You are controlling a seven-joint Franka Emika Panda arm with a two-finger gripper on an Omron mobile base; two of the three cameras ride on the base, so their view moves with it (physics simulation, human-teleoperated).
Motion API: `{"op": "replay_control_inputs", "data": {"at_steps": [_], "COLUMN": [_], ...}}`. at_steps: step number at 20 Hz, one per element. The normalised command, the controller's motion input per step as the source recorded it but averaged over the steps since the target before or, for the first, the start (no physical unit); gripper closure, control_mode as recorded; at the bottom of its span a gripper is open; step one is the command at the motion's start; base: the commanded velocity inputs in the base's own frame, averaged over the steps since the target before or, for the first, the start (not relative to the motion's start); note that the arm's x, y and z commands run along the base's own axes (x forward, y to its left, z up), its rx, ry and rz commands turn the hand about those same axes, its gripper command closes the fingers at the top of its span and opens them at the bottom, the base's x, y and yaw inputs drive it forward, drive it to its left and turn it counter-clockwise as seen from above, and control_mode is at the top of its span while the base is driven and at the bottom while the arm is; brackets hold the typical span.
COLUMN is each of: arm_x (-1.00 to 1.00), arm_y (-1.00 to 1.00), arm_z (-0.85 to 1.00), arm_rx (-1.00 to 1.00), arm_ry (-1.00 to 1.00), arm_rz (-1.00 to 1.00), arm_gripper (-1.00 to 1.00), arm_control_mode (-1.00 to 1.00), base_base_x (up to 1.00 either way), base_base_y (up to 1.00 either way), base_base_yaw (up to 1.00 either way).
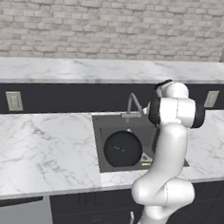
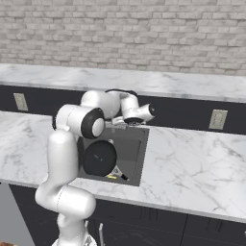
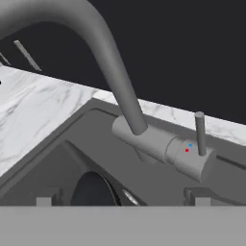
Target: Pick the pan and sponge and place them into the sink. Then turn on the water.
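The black pan (image 1: 123,149) sits tilted in the dark grey sink (image 1: 99,132), its thin handle pointing to the front right corner. Beside that handle sits the sponge (image 1: 146,163), a small yellow-edged block, also inside the basin (image 2: 138,144). From the right, the pan (image 2: 99,157) and sponge (image 2: 111,177) lie below my hand. My gripper (image 3: 123,202) is open, empty, and hovers over the sink's back edge, facing the grey faucet (image 3: 120,91) and its upright lever (image 3: 200,132). No water is visible at the faucet (image 1: 133,106).
White marble counter (image 1: 40,146) runs either side of the sink. A dark backsplash with wall outlets (image 1: 14,100) (image 2: 217,118) rises behind it, under a marble ledge and brick wall. My own arm (image 1: 170,152) hides the sink's right part from the left.
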Motion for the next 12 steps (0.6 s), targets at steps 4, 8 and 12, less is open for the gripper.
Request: {"op": "replay_control_inputs", "data": {"at_steps": [4, 8, 12], "arm_x": [0.0, 0.02, 0.18], "arm_y": [0.0, -0.01, 0.0], "arm_z": [-0.28, -0.06, 0.0], "arm_rx": [-0.03, 0.0, 0.01], "arm_ry": [-0.23, -0.2, -0.13], "arm_rz": [0.07, 0.04, 0.0], "arm_gripper": [-1.0, -1.0, -1.0], "arm_control_mode": [-1.0, -1.0, -1.0], "base_base_x": [0.0, 0.0, 0.0], "base_base_y": [0.0, 0.0, 0.0], "base_base_yaw": [0.0, 0.0, 0.0]}}
